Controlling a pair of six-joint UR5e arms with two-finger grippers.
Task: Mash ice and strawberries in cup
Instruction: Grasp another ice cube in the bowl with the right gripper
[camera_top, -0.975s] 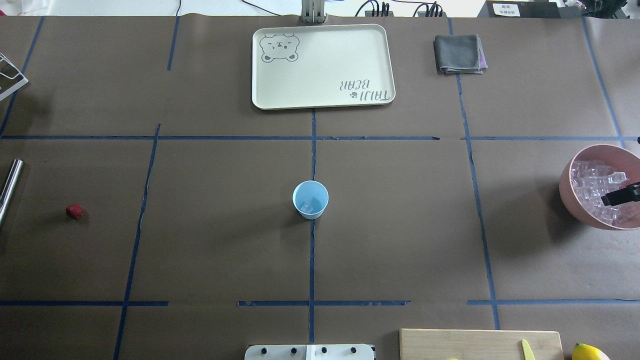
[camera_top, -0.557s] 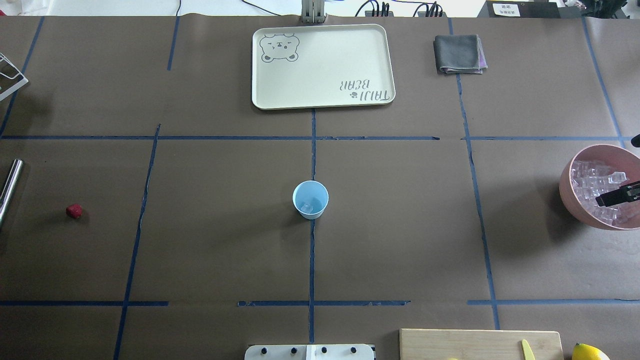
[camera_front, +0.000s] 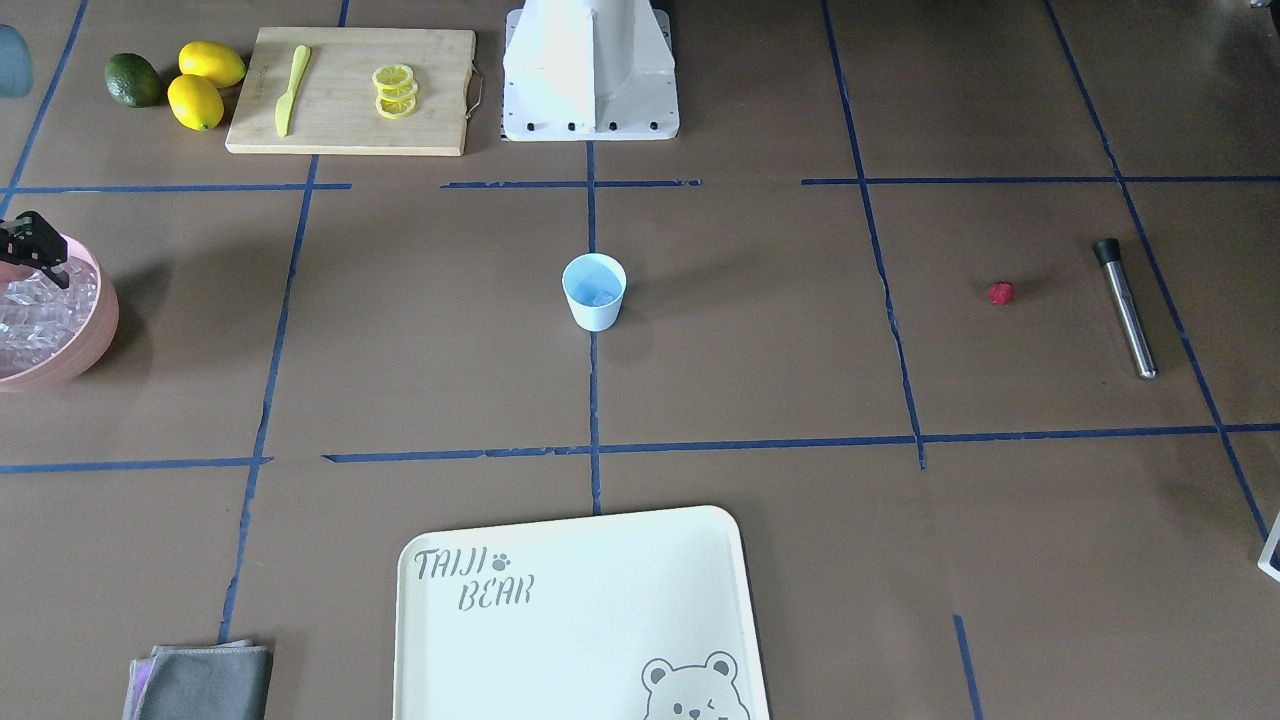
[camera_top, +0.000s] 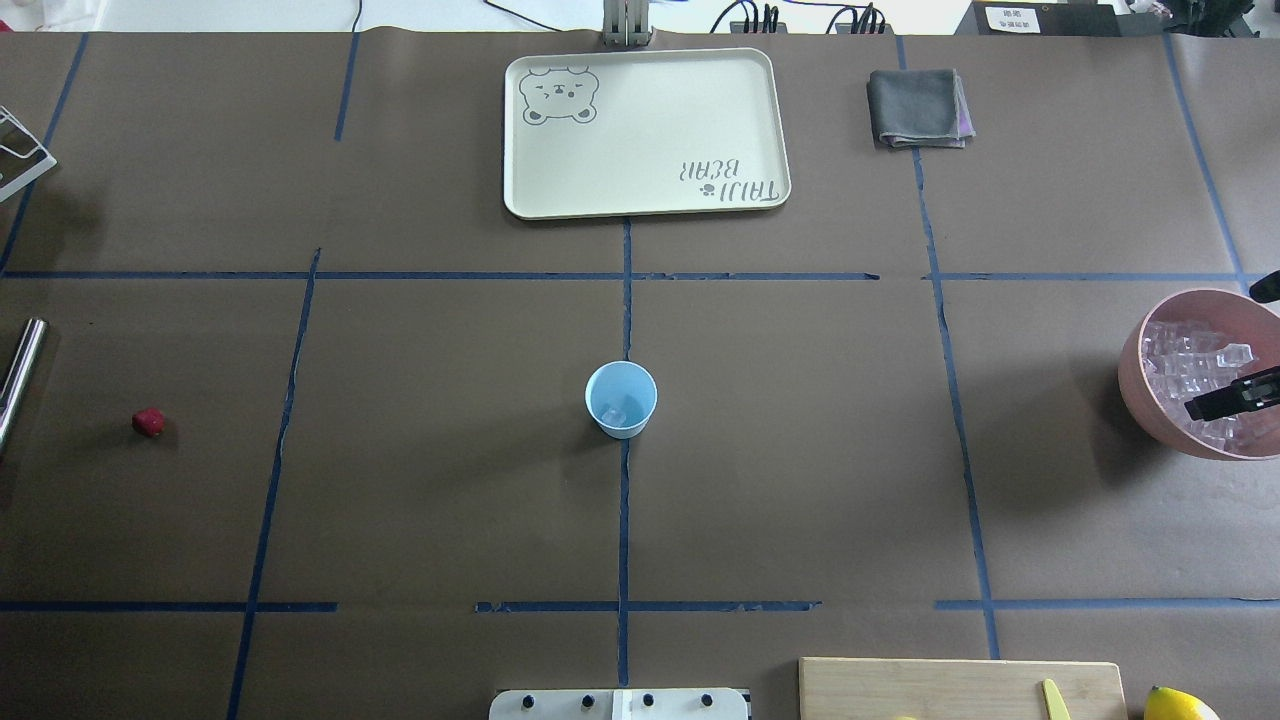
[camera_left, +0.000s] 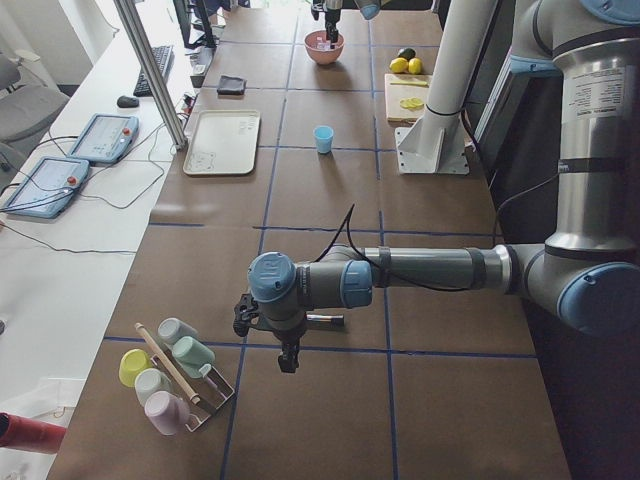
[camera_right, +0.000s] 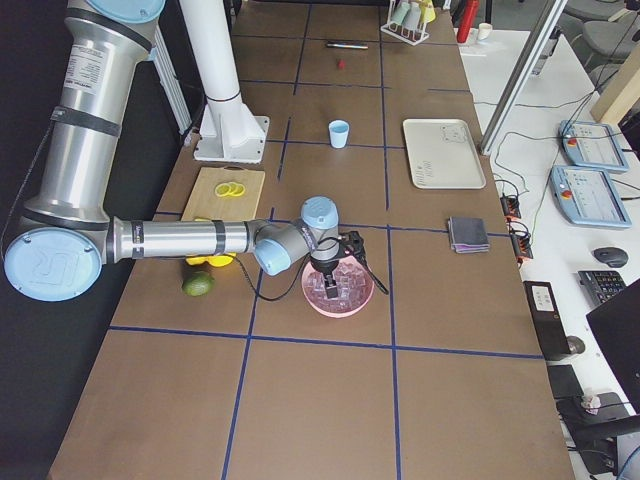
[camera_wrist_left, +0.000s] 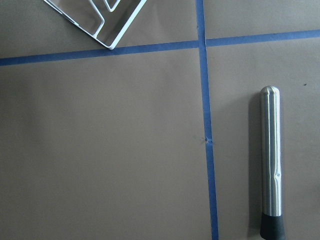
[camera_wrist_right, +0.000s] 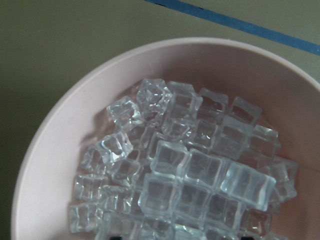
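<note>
The brown paper-covered tabletop (camera_top: 800, 480) is gridded with blue tape. A large pink bowl (camera_top: 1135, 395) is set at the edge on the robot's right and is heaped with cubes. The right gripper (camera_top: 1220, 352) is held over it with its fingers spread wide and nothing between them. A slip is judged likely here. The cubes are slick and packed together, so one may be squeezed out sideways, or two may be pinched at once and dropped short of the cup.

The left gripper (camera_left: 287, 362) is hung near the opposite edge by a steel muddler with a black tip (camera_wrist_left: 270, 160); it is spread wide. The small light-blue tapered cup (camera_top: 622, 430) is stood at the tabletop's middle, with one cube seen inside. The small red strawberry (camera_top: 148, 422) is left near the left edge, well apart from the cup. The clear ice cubes (camera_wrist_right: 190, 170) are found directly beneath the right gripper, close under its tips.
</note>
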